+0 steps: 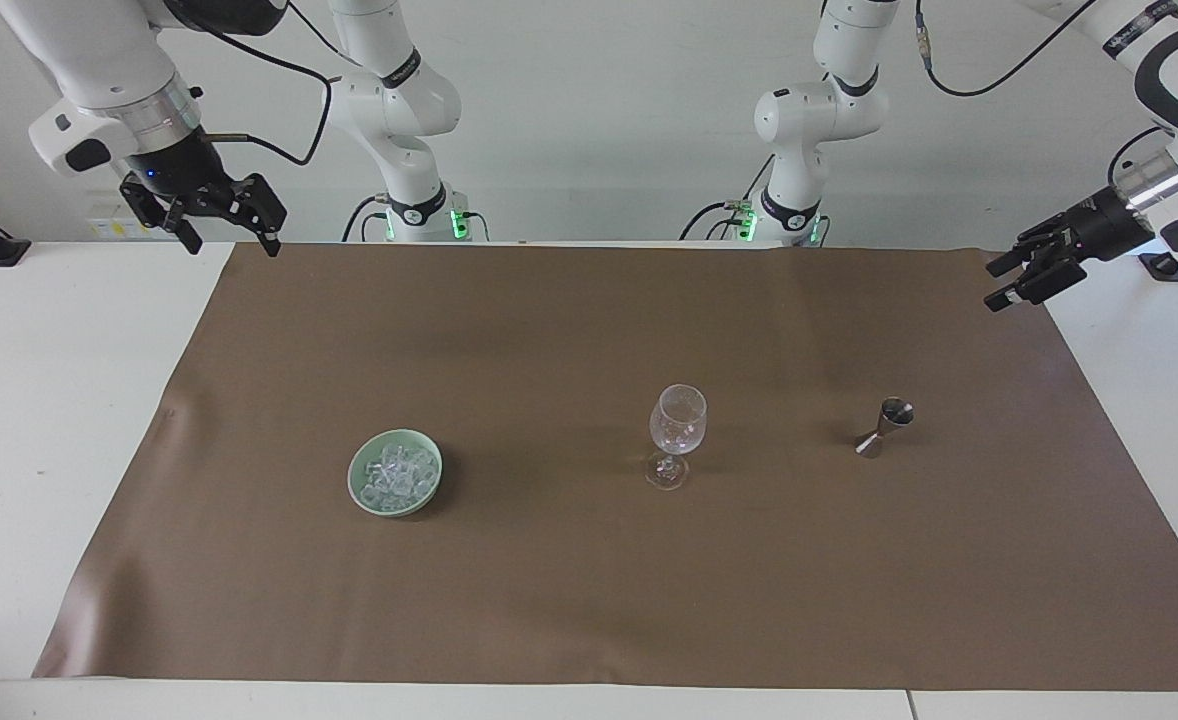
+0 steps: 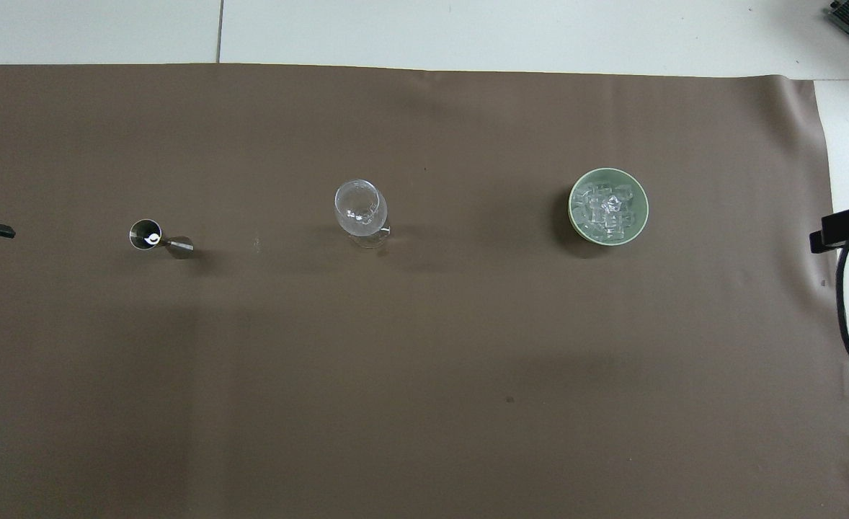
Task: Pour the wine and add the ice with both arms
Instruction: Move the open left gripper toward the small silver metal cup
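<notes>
Two white arms stand at the robots' edge of the table, each ending in one black two-finger gripper. Three vessels rest on one brown mat (image 1: 589, 600): one green bowl (image 1: 357, 478), one stemmed glass (image 1: 677, 432) and one small metal jigger (image 1: 885, 426). They form a row across the mat, well apart from one another, the bowl toward the right arm's end, the jigger toward the left arm's end, the glass between them.

The ice (image 1: 396, 474), a heap of clear cubes too crowded to count, lies in the bowl and fills most of it. The glass stands upright; seen from overhead its cup appears to hold no liquid, though the clear wall makes this hard to judge. The jigger stands upright with its mouth upward; overhead, a small bright spot shows inside the cup, perhaps only a reflection.

The right gripper (image 1: 229, 238) hangs in the air over the mat's edge at the right arm's end, fingers spread apart and holding nothing. The left gripper (image 1: 1015, 283) hangs over the mat's edge at the left arm's end, angled down toward the mat, fingers likewise parted and holding nothing. Neither gripper touches any vessel.
</notes>
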